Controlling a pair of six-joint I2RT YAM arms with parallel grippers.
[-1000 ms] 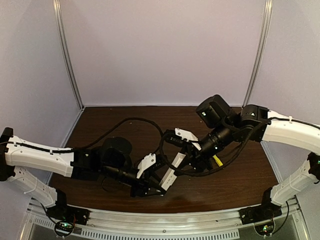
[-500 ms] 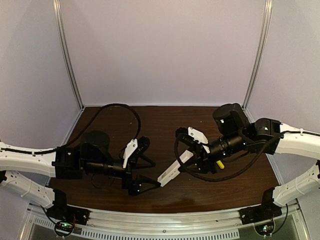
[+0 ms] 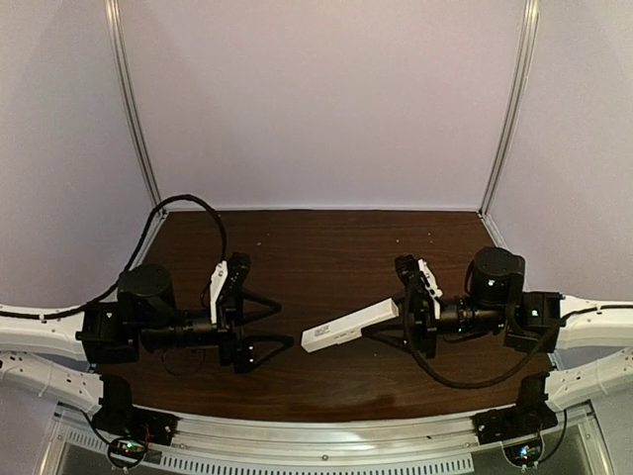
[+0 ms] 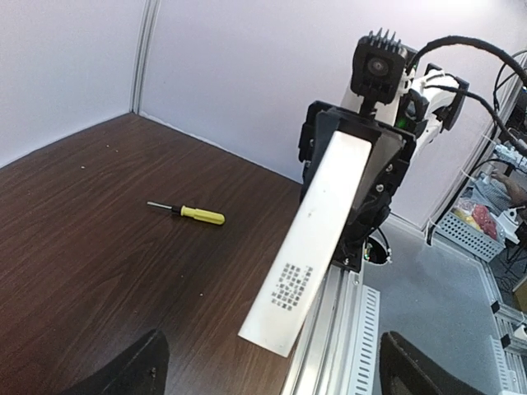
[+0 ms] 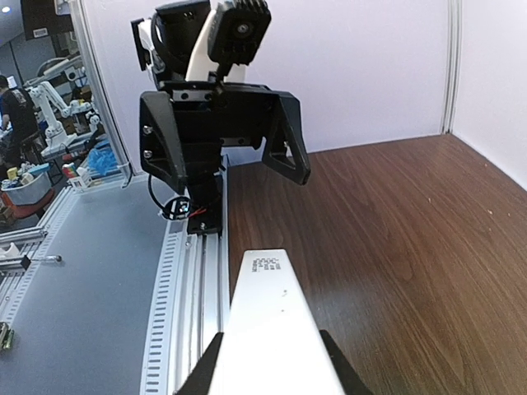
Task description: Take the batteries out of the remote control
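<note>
The remote control [image 3: 348, 325] is a slim white bar held level above the table, its printed back showing in both wrist views [image 4: 321, 239] [image 5: 276, 329]. My right gripper [image 3: 404, 315] [image 5: 272, 374] is shut on its right end, dark fingers [image 5: 338, 370] on either side. My left gripper [image 3: 277, 325] [image 4: 268, 380] stands open a short way left of the remote's free end, touching nothing. From the right wrist view the left gripper [image 5: 224, 152] faces me with its jaws spread wide. The batteries are hidden.
A yellow-handled screwdriver [image 4: 196, 215] lies on the dark wood table [image 3: 316, 247] beyond the remote. The aluminium rail [image 5: 198, 280] runs along the near table edge. Purple walls close in the back and sides.
My left gripper has opened, let go of the remote and drawn back to the left. The right arm has pulled back to the right, carrying the remote and levelling it.
</note>
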